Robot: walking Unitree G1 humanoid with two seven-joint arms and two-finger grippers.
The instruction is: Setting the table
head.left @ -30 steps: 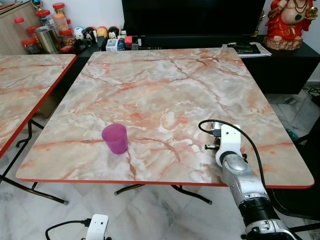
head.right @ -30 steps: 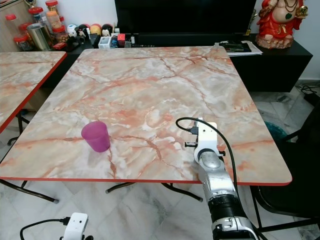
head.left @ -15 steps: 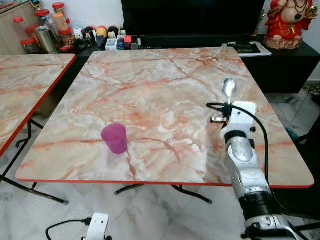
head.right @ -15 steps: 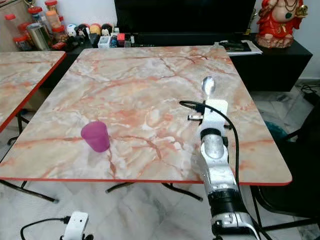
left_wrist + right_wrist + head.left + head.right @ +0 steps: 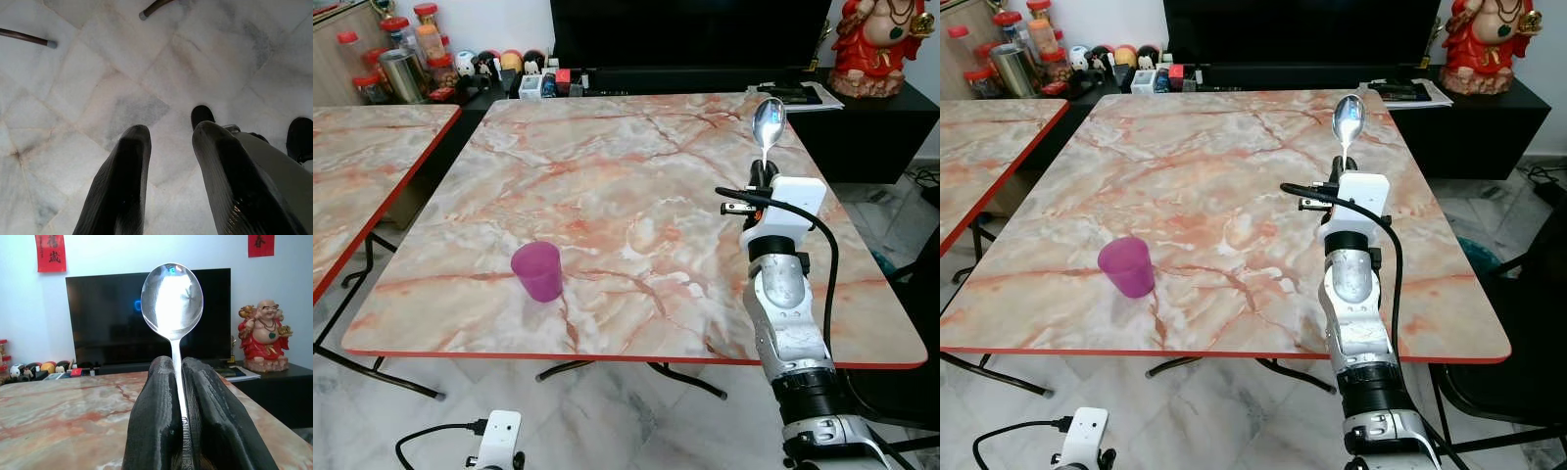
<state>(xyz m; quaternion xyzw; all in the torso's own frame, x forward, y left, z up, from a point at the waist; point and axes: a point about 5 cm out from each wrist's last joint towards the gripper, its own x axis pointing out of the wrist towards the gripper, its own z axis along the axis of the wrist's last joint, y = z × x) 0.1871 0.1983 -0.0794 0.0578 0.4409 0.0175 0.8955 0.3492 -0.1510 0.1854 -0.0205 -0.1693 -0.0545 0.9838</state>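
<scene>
Right gripper [image 5: 178,382] pinches one metal spoon [image 5: 172,301] by the handle above the marble table's [image 5: 607,196] right side, long axis upright, bowl topmost. One purple cup [image 5: 538,271] stands well apart toward the robot's left, near the front edge. Left gripper [image 5: 171,161] hangs spread over the floor, idle.

The right arm [image 5: 788,323] is a silver metal tube with a black collar near its base, topped by a white boxy wrist block [image 5: 781,210]. A black cable [image 5: 830,274] loops from that block down the arm. Each gripper has two long, black, ribbed fingers [image 5: 120,191].
</scene>
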